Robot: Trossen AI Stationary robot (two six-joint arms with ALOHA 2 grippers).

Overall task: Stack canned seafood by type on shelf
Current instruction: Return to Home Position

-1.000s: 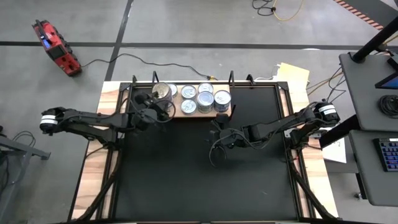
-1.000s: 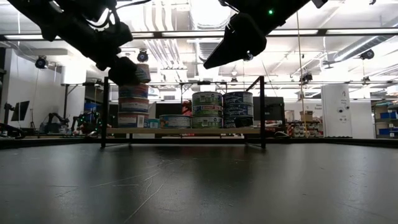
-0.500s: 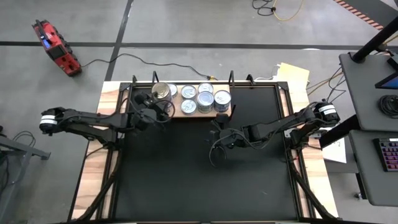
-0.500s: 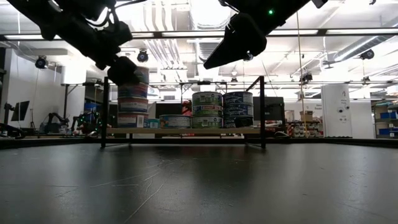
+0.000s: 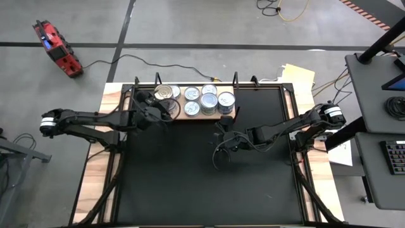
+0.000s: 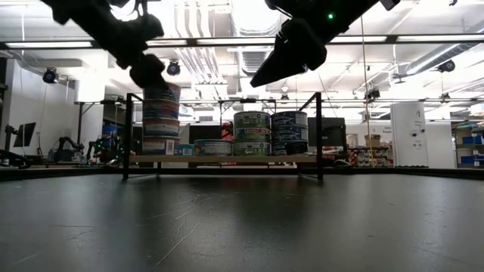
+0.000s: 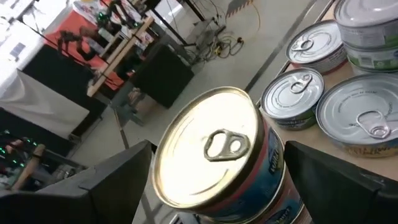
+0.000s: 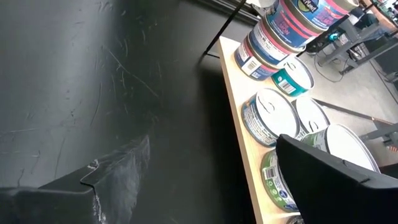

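Observation:
The shelf [image 5: 205, 116] is a light-brown board at the table's far edge; it also shows in the low view [image 6: 227, 159]. Several tins stand on it, stacked in piles [image 5: 209, 101]. The leftmost pile [image 6: 162, 121] is the tallest, and its top tin is bright and gold-topped [image 7: 214, 146]. My left gripper [image 5: 161, 106] is open. It hovers at the top of that pile [image 6: 147, 72], one finger on either side of the top tin, with no touch showing. My right gripper [image 5: 219, 149] is open and empty above the black table, near of the shelf.
A black metal frame [image 6: 127, 136] stands around the shelf, with posts at both ends. Silver-topped tins [image 7: 292, 99] lie close beside the tall pile. The black table [image 5: 202, 183] stretches toward the near edge.
My left gripper has gone up and slightly toward the far edge, from in front of the top tin of the leftmost pile to just above it. The tin has stayed on the pile. My right arm has kept still.

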